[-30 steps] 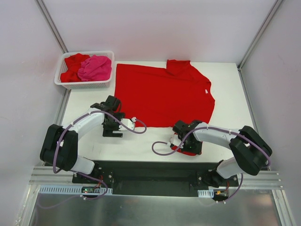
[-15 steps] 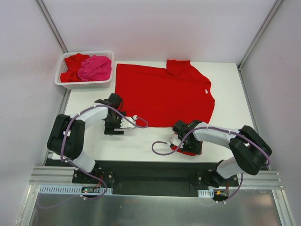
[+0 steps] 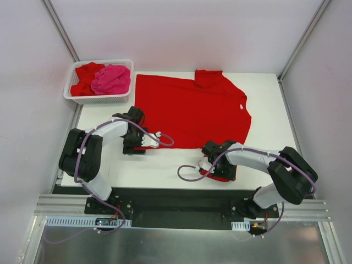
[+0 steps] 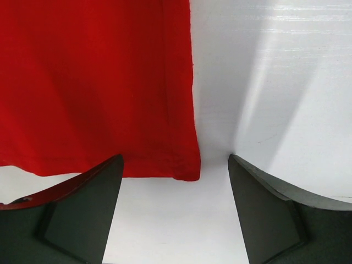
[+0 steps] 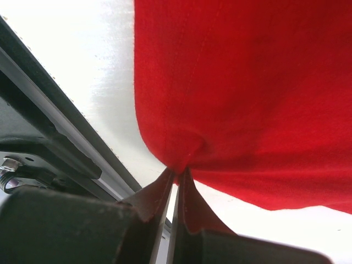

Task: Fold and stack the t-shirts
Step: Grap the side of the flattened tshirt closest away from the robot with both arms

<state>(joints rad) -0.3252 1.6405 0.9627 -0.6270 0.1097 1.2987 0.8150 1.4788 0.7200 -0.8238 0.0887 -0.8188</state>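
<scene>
The white tabletop carries one red t-shirt spread flat across its middle and far side, and a white lattice basket at its far left corner, just beside the shirt.

A white table lay beneath the left claw; beyond it rose pale walls with grey corner posts, softly and evenly lit.

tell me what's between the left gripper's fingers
The red t-shirt's hem corner and bare white table, seen in the left wrist view; the left gripper stands open.
</scene>
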